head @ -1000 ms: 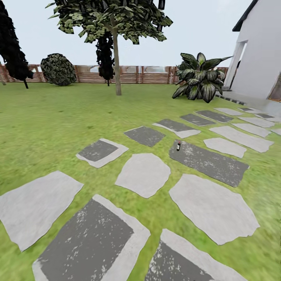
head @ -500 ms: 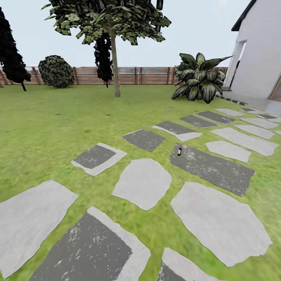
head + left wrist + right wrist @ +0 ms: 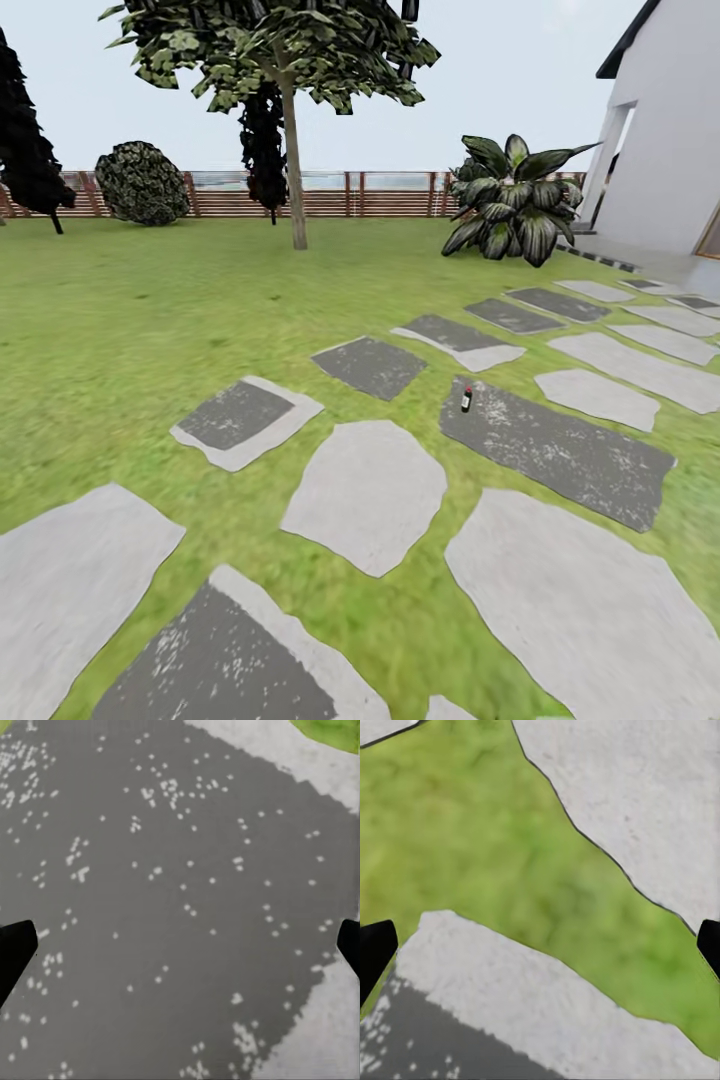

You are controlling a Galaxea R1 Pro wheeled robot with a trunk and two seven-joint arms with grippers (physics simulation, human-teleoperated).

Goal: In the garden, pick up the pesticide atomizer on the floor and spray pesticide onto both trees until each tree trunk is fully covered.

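The left end effector (image 3: 180, 945) points down at the ground, its two dark fingertips (image 3: 15, 949) set wide apart at opposite edges of the left wrist view, with nothing between them. The right end effector (image 3: 540, 945) points down likewise, fingertips (image 3: 375, 949) spread just as wide and empty.

paving (image 3: 365, 495): matt speckled stone | fence (image 3: 380, 195): slatted wood | trunk (image 3: 295, 170): smooth
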